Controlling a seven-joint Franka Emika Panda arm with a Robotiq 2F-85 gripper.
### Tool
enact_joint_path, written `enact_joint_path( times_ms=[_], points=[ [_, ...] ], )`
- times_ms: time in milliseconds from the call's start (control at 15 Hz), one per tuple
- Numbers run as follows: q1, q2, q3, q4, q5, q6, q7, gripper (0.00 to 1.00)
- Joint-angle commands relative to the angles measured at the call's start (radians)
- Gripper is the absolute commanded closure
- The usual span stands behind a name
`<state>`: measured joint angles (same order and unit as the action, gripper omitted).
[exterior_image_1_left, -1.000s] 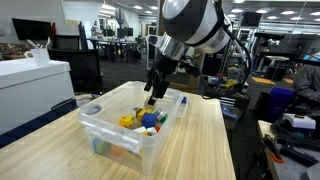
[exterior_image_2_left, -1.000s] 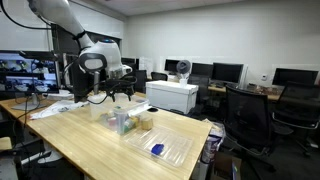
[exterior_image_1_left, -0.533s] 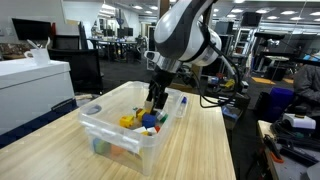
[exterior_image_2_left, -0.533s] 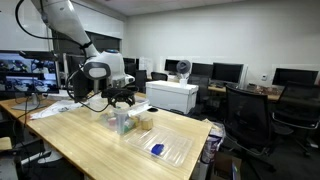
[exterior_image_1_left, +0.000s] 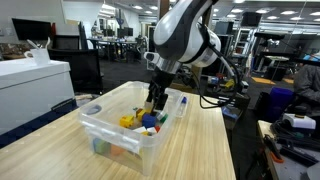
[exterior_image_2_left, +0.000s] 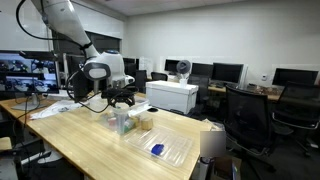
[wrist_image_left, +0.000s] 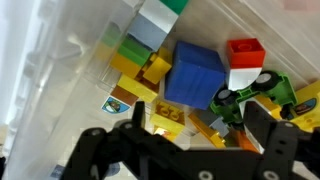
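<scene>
The end effector (exterior_image_1_left: 152, 103), jaws spread, hangs over the blue block (wrist_image_left: 195, 85) in the heap inside the clear bin (exterior_image_1_left: 105, 128) on the surface (exterior_image_1_left: 205, 140), where a descending jaw might snag the green piece (wrist_image_left: 270, 88) alongside and jam.

Even overhead office light, exterior views small and soft, wrist view blurred close-up.

A blue block (wrist_image_left: 196, 76) lies flat at frame centre in the wrist view. Yellow bricks (wrist_image_left: 152, 70) are at its left, a red-topped white brick (wrist_image_left: 243, 60) at upper right, and what seems a green toy vehicle at right. All sit inside a clear bin (exterior_image_1_left: 112, 130).
</scene>
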<state>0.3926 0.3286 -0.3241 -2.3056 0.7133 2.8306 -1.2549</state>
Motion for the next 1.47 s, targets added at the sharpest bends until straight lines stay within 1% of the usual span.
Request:
enact_joint_path(
  times_ms=[0,67,200,333,533,600,667,800,867,933,1133,1400],
  points=[
    [0.004,0.085,0.002,0.019,-0.006,0.017,0.013,0.00],
    [0.001,0.133,0.009,0.027,-0.003,0.009,-0.002,0.00],
    [-0.001,0.172,0.030,0.043,-0.003,0.010,-0.028,0.00],
    [-0.003,0.159,0.045,0.062,-0.009,0.014,-0.059,0.00],
    [-0.011,0.149,0.054,0.127,-0.002,-0.002,-0.054,0.00],
    [-0.013,0.155,0.058,0.142,0.001,-0.001,-0.053,0.25],
    [-0.015,0.156,0.061,0.148,0.003,0.002,-0.055,0.33],
    [-0.019,0.148,0.069,0.123,0.018,0.028,-0.067,0.05],
    [-0.021,0.147,0.070,0.118,0.018,0.030,-0.070,0.02],
    [-0.019,0.144,0.069,0.108,0.016,0.036,-0.069,0.00],
    [-0.022,0.134,0.075,0.080,0.019,0.046,-0.089,0.00],
    [-0.020,0.142,0.075,0.056,0.015,0.043,-0.084,0.00]
  ],
)
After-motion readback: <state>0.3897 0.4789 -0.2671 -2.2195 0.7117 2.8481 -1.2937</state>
